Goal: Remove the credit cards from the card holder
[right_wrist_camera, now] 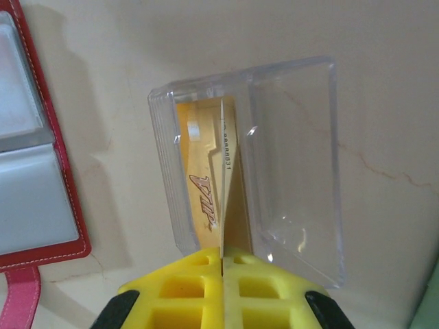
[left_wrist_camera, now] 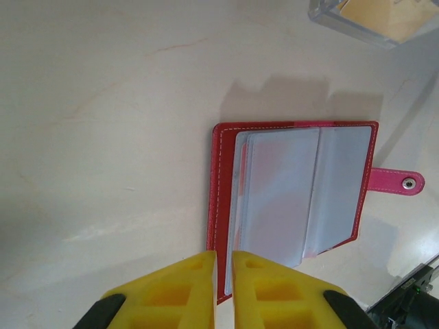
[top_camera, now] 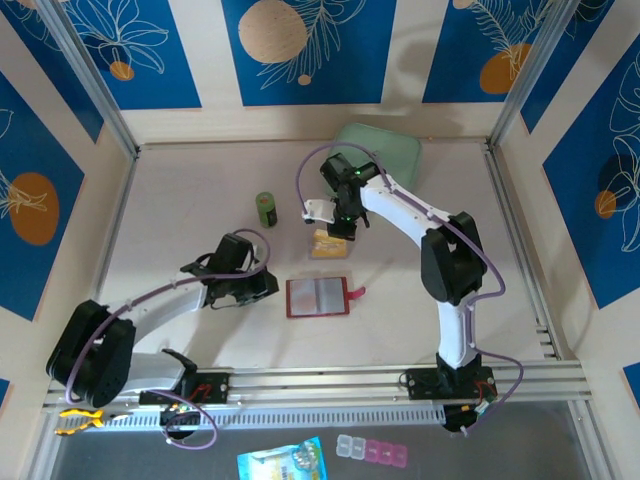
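**Item 1. Card holder**: red, lying open and flat near the middle of the table, between the two arms. Its pale clear pockets face up. The pink snap strap sticks out on the right side.

**Item 2. Credit cards**: orange-yellow, at an open clear plastic box that sits just beyond the card holder and apart from it. A flat card marked "VIP" lies inside the box. An upright card stands on its edge above the flat one, with its far end reaching into the box.

**Item 3. Right claw**: poised over the clear plastic box. Its yellow fingers are pressed together on the near end of the upright card.

**Item 4. Left claw**: low at the card holder's left side, by a corner. The fingers are almost together, leaving a narrow slit in which a strip of the red edge shows. Whether that edge is pinched cannot be told.

**Item 5. Other stock:** a green cylinder stands upright to the left of the box. A mint-green case lies at the far edge of the table, behind the right arm.
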Robot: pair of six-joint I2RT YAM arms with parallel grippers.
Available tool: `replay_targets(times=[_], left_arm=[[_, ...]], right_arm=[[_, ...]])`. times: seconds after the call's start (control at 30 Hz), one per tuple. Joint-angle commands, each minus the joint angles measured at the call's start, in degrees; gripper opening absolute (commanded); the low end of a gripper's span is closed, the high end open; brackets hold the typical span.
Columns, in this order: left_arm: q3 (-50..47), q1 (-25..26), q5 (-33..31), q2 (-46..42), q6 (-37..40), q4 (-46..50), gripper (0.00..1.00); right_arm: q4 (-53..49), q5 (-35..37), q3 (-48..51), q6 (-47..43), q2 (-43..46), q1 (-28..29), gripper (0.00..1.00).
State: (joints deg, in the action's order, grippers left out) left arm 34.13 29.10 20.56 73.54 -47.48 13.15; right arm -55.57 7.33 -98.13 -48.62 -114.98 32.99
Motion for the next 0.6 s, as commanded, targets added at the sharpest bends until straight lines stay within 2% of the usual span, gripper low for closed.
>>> replay_targets(times=[0.0,0.2,0.43,0.57], left_arm=[[-0.91,-0.89,0.98,-0.95,0.6,1.15,0.14],[-0.12,-0.97,1.6,0.1,1.15,1.1,0.15],[0.65,-0.9,2.77,2.15,1.26,-0.12,0.14],[1.41,-0.56,4.08,4.23,1.16,-1.82,0.14]], right_arm=[[-2.25,-0.37,-1.53,-1.35,-1.03,0.23,0.01],[-1.6,1.24,-1.06,-0.8,-0.5,0.15,0.17],[-0.03,0.92,1.04,1.89,3.77,-0.15,0.18],[1.74,-1.26,3.28,7.77,7.11,-0.12,0.17]])
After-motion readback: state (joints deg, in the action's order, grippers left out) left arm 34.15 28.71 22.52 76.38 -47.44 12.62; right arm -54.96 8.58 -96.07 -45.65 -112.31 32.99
